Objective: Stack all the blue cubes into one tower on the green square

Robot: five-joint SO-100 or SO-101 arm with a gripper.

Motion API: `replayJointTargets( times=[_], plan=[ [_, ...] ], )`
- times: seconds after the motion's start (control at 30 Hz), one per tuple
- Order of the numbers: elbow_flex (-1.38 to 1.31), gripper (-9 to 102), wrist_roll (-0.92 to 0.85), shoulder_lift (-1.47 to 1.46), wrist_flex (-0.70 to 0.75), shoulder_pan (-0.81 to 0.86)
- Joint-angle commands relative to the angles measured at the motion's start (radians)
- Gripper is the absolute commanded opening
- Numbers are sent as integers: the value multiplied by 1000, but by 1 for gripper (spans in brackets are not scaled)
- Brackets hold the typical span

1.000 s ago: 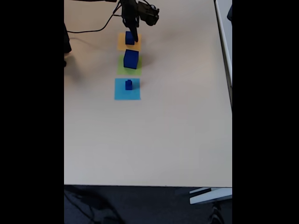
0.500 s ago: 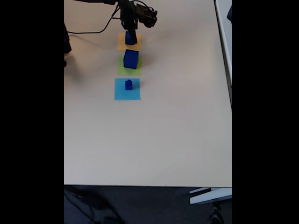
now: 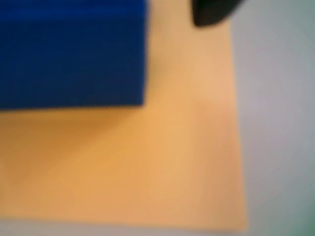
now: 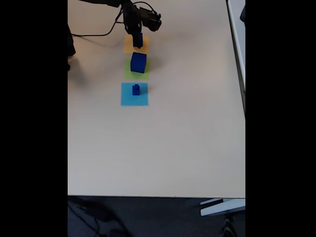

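Lower now than a second ago, the black two-finger gripper (image 4: 138, 43) has come down over the mid-sized dark navy-blue cube (image 4: 138, 40) on the flat orange-yellow paper square (image 4: 129, 47), and the arm's body is still near the top edge of the fixed view. From that camera the gripper covers most of the cube, so I cannot tell whether the jaws are apart or already pressing its sides. In the wrist view the same cube (image 3: 71, 51) sits very close and blurred at upper left on the orange paper (image 3: 147, 167), with one dark fingertip (image 3: 211, 12) standing clear of its right face.

The step in hand looks like the pick of this cube. To do it well, the fingers should straddle it squarely, sink far enough to grip flat faces rather than the top edges, close firmly, and lift straight up so the paper is not dragged.

Just below in the fixed view, the large dark navy-blue cube (image 4: 138, 62) already stands on the light lime-green paper square (image 4: 127, 74), the tower's base. Further down, the smallest navy-blue cube (image 4: 136, 89) rests on a light-blue paper square (image 4: 134, 98). All lie on the pale beige table (image 4: 163, 148).

No brand, label or readable writing shows on anything.
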Motion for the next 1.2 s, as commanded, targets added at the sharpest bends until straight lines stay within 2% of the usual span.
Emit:
replayJointTargets(
  times=[0.0,0.1,0.23,0.43,0.73,1.17],
  plan=[
    [3,19,-11,87,0,11],
    [0,9,-11,89,0,14],
    [-6,2,0,91,-2,18],
    [-49,0,-3,98,31,35],
    [-301,1,-58,173,314,141],
    [-295,1,-245,247,377,350]
  ],
)
